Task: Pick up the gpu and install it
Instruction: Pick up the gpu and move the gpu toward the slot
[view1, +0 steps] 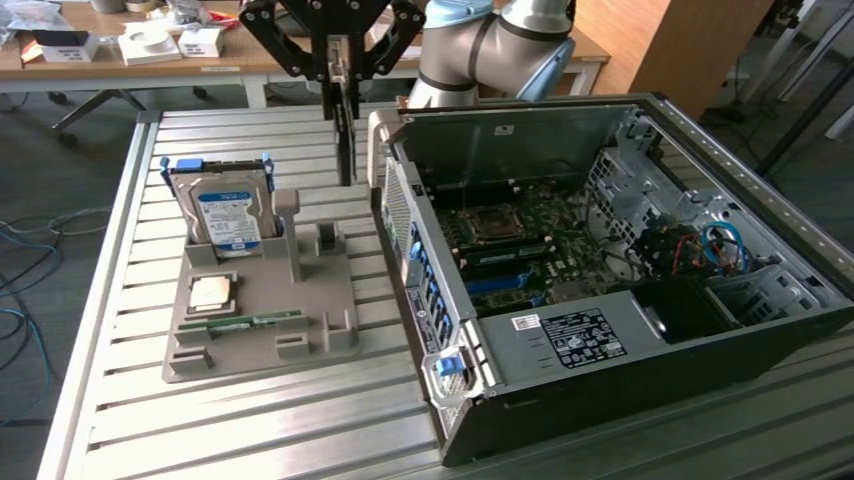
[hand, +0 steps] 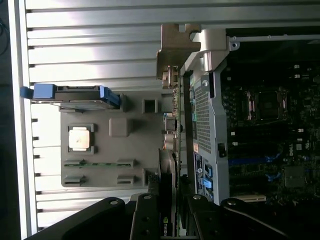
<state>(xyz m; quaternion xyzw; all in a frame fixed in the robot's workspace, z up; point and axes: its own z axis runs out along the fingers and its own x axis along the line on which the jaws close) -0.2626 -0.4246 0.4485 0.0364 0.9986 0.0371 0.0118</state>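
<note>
A slatted metal table (view1: 120, 420) carries an open black computer case (view1: 561, 350) on the exterior view's right, its motherboard exposed. The grey arm (view1: 494, 40) reaches in from the far side with its wrist pointing straight down. Its black gripper (view1: 335, 72) is clamped on the top edge of the gpu (view1: 346, 135). The thin card hangs upright and edge-on between the case and a grey moulded tray (view1: 254, 345). The tray holds an upright silver hard drive (view1: 224, 215), a square processor (view1: 211, 292) and a thin green memory stick (view1: 240, 322).
</note>
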